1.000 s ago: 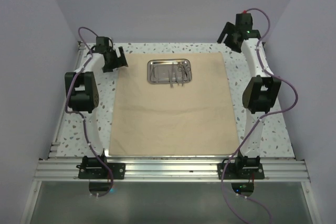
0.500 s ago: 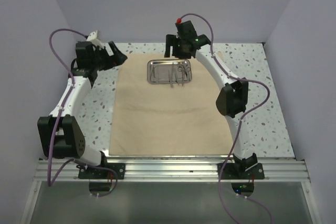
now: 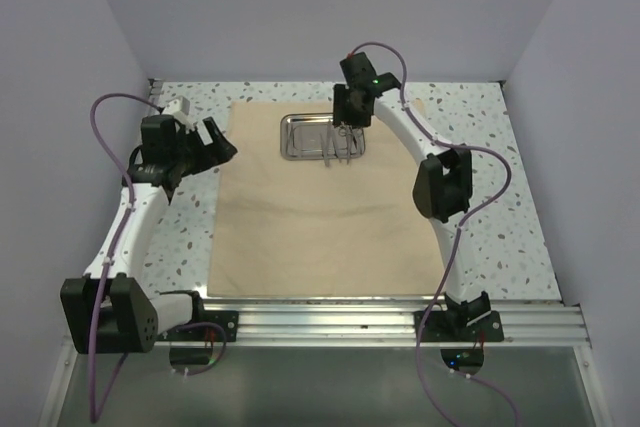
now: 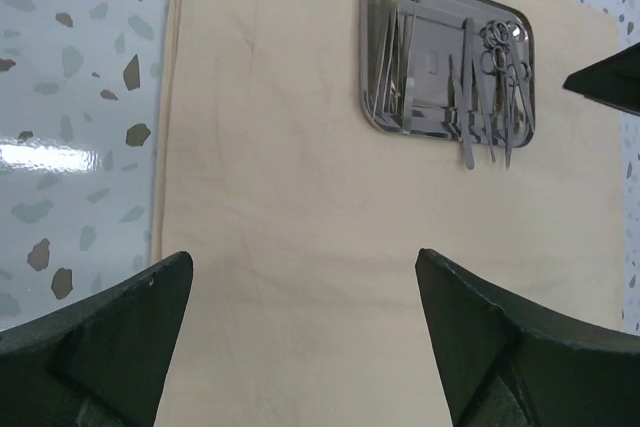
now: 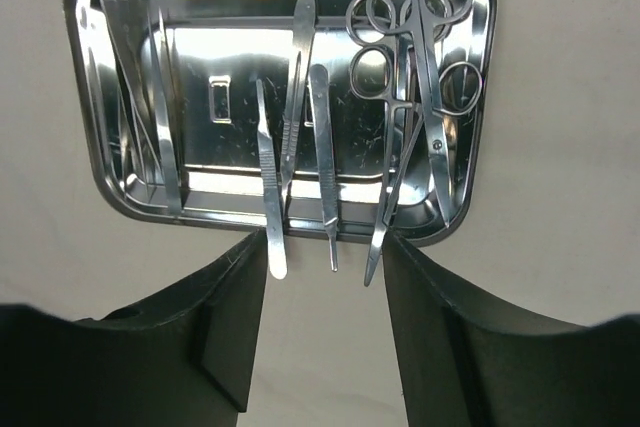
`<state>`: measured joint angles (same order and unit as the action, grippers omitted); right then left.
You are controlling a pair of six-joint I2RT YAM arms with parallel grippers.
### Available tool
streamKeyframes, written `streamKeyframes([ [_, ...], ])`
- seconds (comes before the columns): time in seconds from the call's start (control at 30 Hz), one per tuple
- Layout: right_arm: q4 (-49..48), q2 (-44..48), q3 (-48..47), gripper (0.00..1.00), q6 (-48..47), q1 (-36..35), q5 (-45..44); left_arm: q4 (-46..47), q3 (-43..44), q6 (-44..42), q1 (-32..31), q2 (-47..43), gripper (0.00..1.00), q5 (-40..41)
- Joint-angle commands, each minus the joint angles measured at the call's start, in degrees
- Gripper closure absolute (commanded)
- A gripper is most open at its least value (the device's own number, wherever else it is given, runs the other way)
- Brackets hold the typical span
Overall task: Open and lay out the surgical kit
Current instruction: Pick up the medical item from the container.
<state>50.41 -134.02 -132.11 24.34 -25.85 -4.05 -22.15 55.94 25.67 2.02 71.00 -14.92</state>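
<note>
The large beige cloth wrap (image 3: 320, 217) lies spread flat on the speckled white tabletop (image 3: 500, 197), running from the edge nearest my bases out toward 12 o'clock. My left claw (image 4: 302, 257) hangs over the cloth's 10 o'clock edge, fingers spread wide and gripping nothing. Farther out, at the cloth's 12 o'clock end, sits the small shiny rectangular steel tray (image 5: 225, 57). Slim silver tweezers (image 5: 298, 97) and ring-handled scissors (image 5: 437, 147) lie in it, with several tips overhanging its near rim. My right claw (image 5: 325, 247) hovers just over that rim, jaws apart and empty.
</note>
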Motion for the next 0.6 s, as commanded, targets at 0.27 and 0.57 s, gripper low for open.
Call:
streamKeyframes([
  [0.27, -0.9, -0.5, 9.2, 0.56, 0.0, -2.5, -2.1, -5.3, 1.0, -2.9, -0.4, -2.8, 0.04, 0.6],
  [0.57, -1.0, -4.1, 5.9, 0.57, -0.3, -2.5, -2.2, -5.9, 0.9, -3.3, -1.3, -2.3, 0.04, 0.9],
])
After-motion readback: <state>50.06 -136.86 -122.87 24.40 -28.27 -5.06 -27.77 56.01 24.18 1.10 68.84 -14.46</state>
